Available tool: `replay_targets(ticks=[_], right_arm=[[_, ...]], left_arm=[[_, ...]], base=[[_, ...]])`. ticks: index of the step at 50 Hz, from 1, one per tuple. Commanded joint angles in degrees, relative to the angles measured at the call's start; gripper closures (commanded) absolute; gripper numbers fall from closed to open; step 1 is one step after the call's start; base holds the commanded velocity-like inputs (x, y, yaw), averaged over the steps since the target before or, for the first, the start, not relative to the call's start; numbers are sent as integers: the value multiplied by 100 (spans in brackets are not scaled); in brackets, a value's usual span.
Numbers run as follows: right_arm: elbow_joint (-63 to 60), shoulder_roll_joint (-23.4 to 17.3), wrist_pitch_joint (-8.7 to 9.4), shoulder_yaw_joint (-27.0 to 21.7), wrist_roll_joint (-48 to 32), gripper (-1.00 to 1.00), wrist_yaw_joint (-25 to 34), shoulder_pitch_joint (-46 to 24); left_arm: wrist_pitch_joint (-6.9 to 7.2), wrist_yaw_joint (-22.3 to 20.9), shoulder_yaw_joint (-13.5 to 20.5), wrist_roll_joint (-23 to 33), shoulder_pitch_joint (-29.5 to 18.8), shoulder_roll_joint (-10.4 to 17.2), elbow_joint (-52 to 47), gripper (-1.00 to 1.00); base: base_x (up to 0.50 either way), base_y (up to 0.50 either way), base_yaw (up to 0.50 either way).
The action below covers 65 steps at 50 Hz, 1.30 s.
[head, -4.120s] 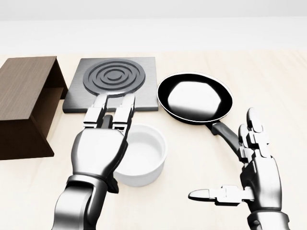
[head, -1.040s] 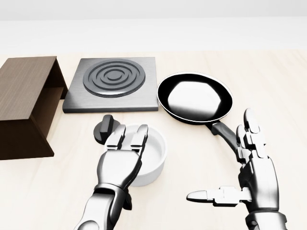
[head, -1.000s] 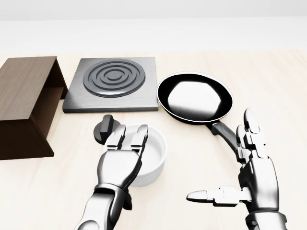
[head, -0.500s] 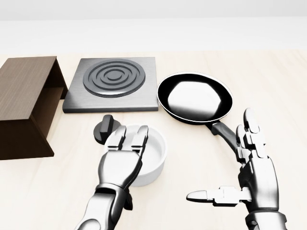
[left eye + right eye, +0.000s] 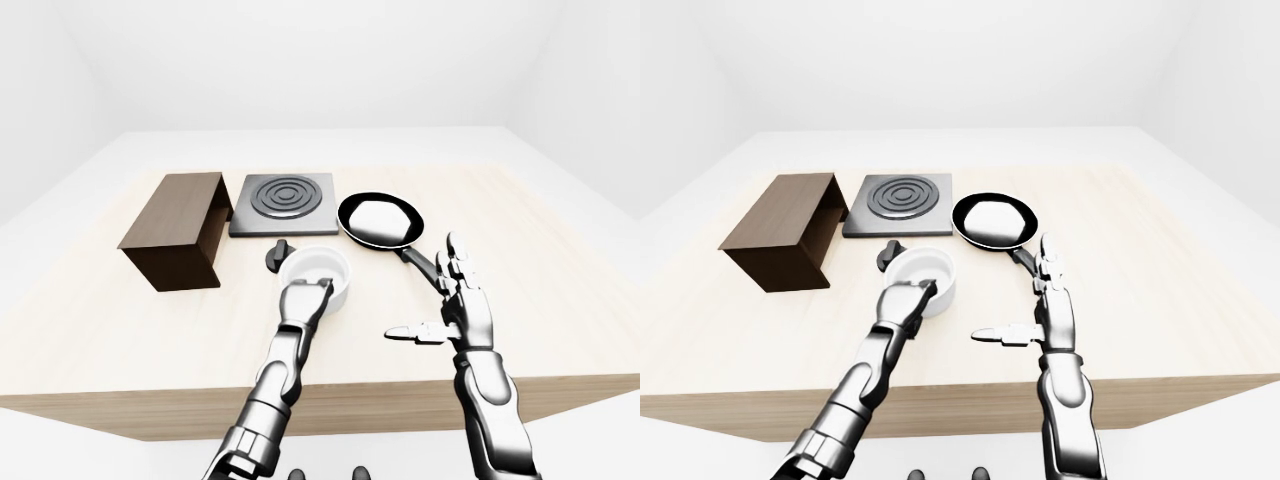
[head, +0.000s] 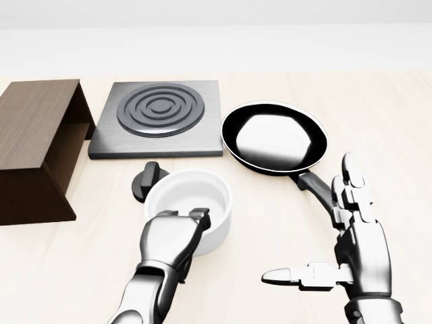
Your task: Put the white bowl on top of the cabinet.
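The white bowl [image 6: 192, 196] stands on the light wooden table [image 6: 378, 121], at lower centre of the head view. My left hand [image 6: 183, 217] is at the bowl's near side, its fingers [image 6: 200, 216] curled over the near rim and closed on it. The dark brown cabinet [image 6: 34, 142] is an open-sided box at the left of the view, its top bare. My right hand [image 6: 324, 243] is open and empty at the lower right, thumb stretched to the left, beside the pan's handle.
A grey stove plate [image 6: 160, 115] with a ringed burner lies above the bowl. A black frying pan [image 6: 273, 138] sits to its right, handle pointing toward my right hand. A small black knob [image 6: 147, 179] lies just left of the bowl.
My left hand's fingers, stretched flat over the bowl before, have drawn back and curled down onto its near rim, so the bowl's inside shows. The right hand has not moved.
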Motion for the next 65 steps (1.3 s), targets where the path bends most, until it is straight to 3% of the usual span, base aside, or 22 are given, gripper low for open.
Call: replay_targets(ticks=[1, 19, 30, 34, 37, 47, 53, 54, 65], right_arm=[[2, -7, 9, -10, 15, -100, 1, -10], [30, -2, -39, 1, 11, -100, 11, 10], [-35, 9, -20, 26, 3, -100, 18, 51], [-36, 10, -20, 26, 3, -100, 18, 51], [-80, 12, -11, 30, 10, -100, 32, 79], [-61, 11, -5, 29, 17, -100, 49, 66], [-65, 17, -26, 53, 3, -100, 59, 93], [-86, 21, -32, 70, -2, -100, 69, 118], [-228, 40, -27, 104, -8, -100, 104, 233]], left_arm=[[0, 117, -58, 124, -20, -59, -20, 100], [0, 90, -63, 127, 14, -64, -114, 100], [0, -733, 17, 255, 230, 16, -1872, 100], [0, -740, 29, 270, 234, 8, -1881, 100], [0, -1066, 70, 406, 207, 59, -2353, 100], [0, -1429, 152, 685, 142, 61, -2718, 100], [0, -1668, 307, 720, -71, 119, -2790, 100], [0, -1734, 450, 653, -285, 175, -2652, 100], [0, -1831, 711, 454, -930, 404, -2199, 100]], base=[[0, 0, 0], [0, 0, 0], [0, 0, 0], [0, 0, 0], [0, 0, 0], [0, 0, 0], [0, 0, 0], [0, 0, 0], [0, 0, 0]])
